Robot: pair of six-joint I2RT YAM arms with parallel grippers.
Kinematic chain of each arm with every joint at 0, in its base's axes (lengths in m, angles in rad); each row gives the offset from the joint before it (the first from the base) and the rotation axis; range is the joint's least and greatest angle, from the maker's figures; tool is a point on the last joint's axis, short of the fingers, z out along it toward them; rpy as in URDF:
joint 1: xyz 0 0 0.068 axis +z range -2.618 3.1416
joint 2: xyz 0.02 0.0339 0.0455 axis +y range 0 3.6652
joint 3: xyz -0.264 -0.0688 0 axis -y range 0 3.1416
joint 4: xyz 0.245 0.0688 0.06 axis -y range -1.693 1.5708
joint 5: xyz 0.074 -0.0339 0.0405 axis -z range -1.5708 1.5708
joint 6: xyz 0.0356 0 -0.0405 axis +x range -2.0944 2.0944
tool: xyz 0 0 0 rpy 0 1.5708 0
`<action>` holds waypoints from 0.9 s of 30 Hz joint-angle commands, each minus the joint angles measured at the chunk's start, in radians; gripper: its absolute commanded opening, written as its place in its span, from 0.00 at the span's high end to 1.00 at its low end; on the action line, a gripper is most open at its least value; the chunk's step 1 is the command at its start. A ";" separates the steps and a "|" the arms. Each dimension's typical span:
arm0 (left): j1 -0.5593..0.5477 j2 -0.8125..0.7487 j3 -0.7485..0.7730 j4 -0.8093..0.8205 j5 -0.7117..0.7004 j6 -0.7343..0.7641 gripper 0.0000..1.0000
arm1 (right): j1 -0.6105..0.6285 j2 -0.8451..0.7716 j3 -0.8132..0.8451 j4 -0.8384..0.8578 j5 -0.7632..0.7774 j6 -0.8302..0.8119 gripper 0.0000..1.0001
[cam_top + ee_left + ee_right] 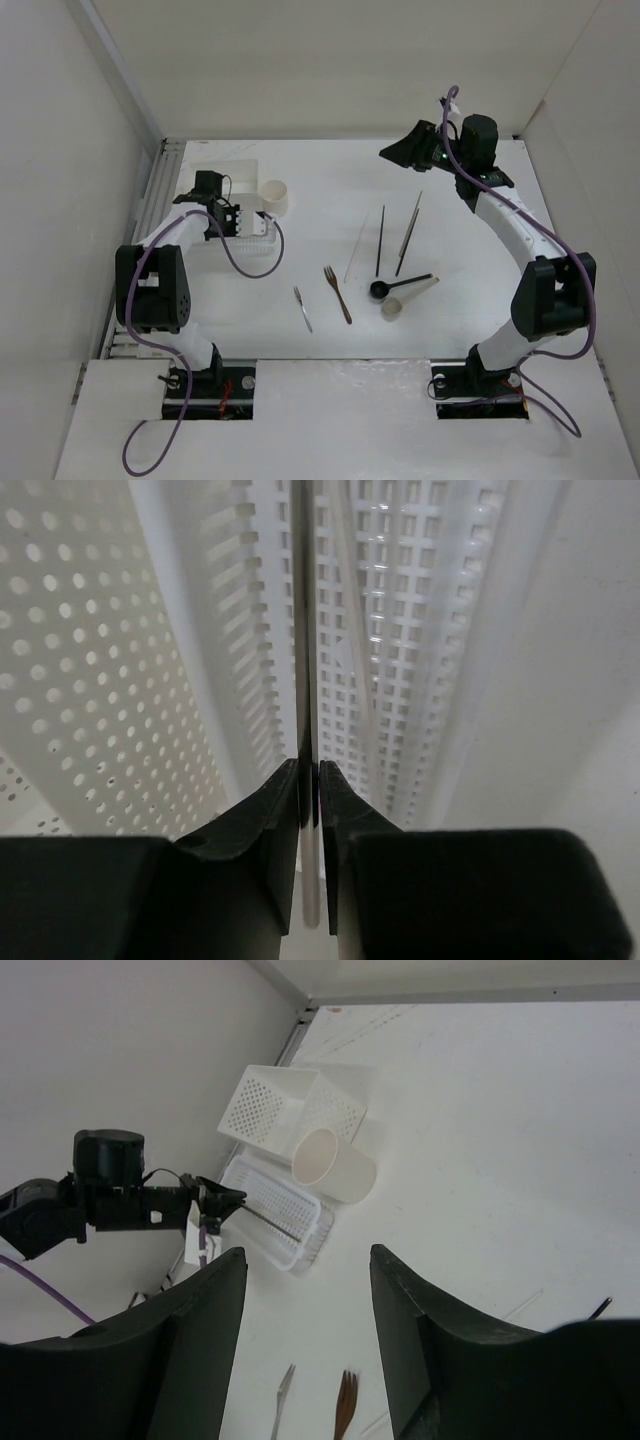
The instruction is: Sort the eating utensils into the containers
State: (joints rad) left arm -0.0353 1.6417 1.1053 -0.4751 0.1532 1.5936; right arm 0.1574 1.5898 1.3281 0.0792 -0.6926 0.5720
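My left gripper (pixel 240 222) is shut on a thin dark chopstick (pixel 303 630) that points into the slotted tray (pixel 400 630). The right wrist view shows that chopstick (pixel 270 1222) lying along the tray (pixel 300 1250). The tray (pixel 262 243) stands at the left, with the round cup (pixel 275 197) and the perforated box (pixel 232 172) behind it. On the table lie four chopsticks (pixel 380 240), a brown fork (pixel 337 293), a grey fork (pixel 302 308), a black spoon (pixel 395 286) and a beige spoon (pixel 400 303). My right gripper (pixel 400 155) is open, empty and held high.
White walls close in the table on the left, back and right. A ribbed rail (pixel 150 200) runs along the left edge beside the tray. In the right wrist view the cup (pixel 335 1165) touches the box (pixel 270 1110), and both forks (pixel 283 1400) show below.
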 commanded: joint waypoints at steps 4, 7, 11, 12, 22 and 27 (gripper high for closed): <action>0.012 0.007 -0.030 0.012 -0.011 0.023 0.83 | -0.005 -0.050 0.005 0.040 -0.001 -0.017 0.42; 0.012 0.017 -0.030 0.022 -0.020 -0.010 0.77 | -0.005 -0.059 0.005 0.040 -0.001 -0.017 0.42; 0.012 0.017 -0.021 0.052 -0.029 -0.037 0.76 | -0.005 -0.059 0.005 0.031 -0.001 -0.017 0.42; 0.012 0.017 -0.021 0.052 -0.029 -0.037 0.76 | -0.005 -0.059 0.005 0.031 -0.001 -0.017 0.42; -0.003 -0.028 -0.024 0.035 0.049 -0.050 0.59 | -0.005 -0.059 -0.004 0.031 -0.001 -0.026 0.42; -0.052 0.016 -0.036 0.119 0.049 -0.162 0.59 | -0.015 -0.059 -0.004 0.031 -0.001 -0.026 0.41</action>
State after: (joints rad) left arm -0.0582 1.6650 1.0840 -0.3965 0.1684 1.5055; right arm 0.1539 1.5768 1.3262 0.0772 -0.6918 0.5648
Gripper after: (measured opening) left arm 0.412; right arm 0.591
